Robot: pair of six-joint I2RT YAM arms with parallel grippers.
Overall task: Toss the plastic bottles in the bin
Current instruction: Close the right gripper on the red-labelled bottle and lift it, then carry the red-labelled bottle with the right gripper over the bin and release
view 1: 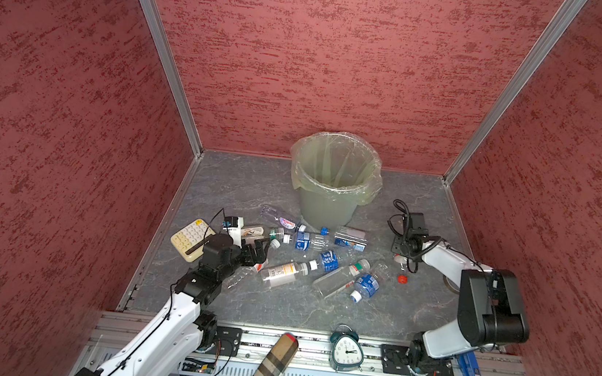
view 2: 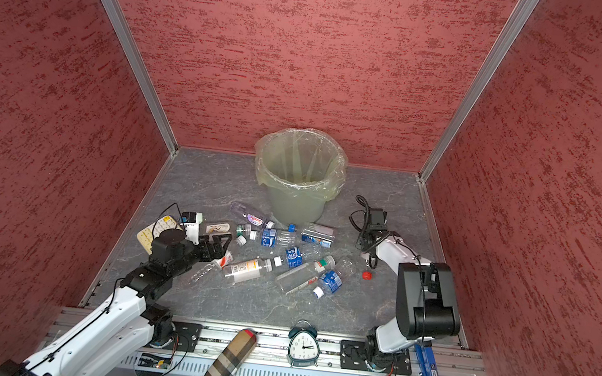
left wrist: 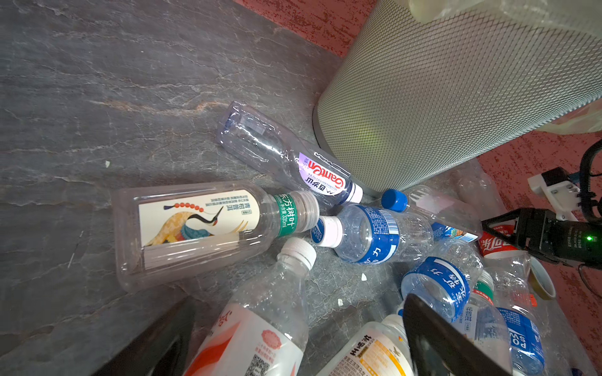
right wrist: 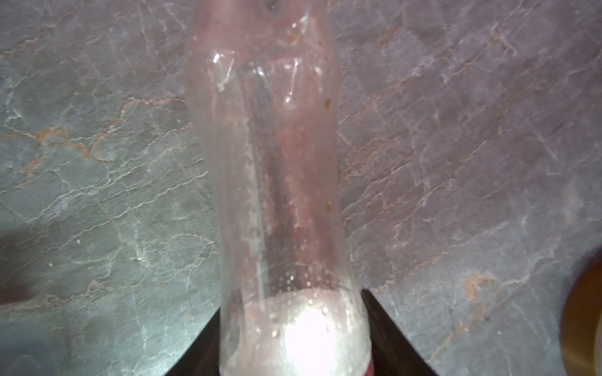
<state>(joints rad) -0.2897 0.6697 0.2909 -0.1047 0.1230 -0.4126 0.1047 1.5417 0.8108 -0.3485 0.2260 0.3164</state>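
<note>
1. My right pincer [view 1: 401, 260] is clamped on a clear bottle [right wrist: 277, 162]. In the right wrist view glare whitens the bottle's near end and the frame cuts off its far end. In both top views the pincer hides most of it.
2. My left pincer [view 1: 259, 255] stands wide apart at the edge of the heap of bottles [view 1: 328, 260], which spreads from it toward the right pincer. Whatever lies beneath it is hidden in both top views.
3. The calculator [view 1: 189, 240], to the left of the left pincer, is partly covered by that arm.
4. A brown round thing [right wrist: 586, 312] beside the right pincer is blurred and cut off; I cannot tell what it is.
5. The bin [view 1: 328, 207] stands beyond the heap, ahead of the left pincer and well apart from both pincers.
6. I count one bin, one held bottle and at least nine loose bottles; the clear bodies overlap, so I cannot fix the total. There is also one red cap [view 1: 402, 279] just beside the right pincer, one clock [view 1: 347, 350] and one case [view 1: 273, 361].
</note>
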